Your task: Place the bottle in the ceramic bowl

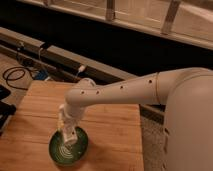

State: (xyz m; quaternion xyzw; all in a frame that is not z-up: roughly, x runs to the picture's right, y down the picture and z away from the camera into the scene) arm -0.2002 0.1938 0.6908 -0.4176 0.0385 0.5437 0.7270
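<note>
Gripper (68, 134) points down at a slant over the bowl (68, 148), near its back rim. 1 bottle (69, 136), pale and upright, sits between the fingers, apparently clamped, low inside the bowl. Upright hold likely keeps it clear of the rim. Bowl near the table's (115, 130) front edge.
</note>
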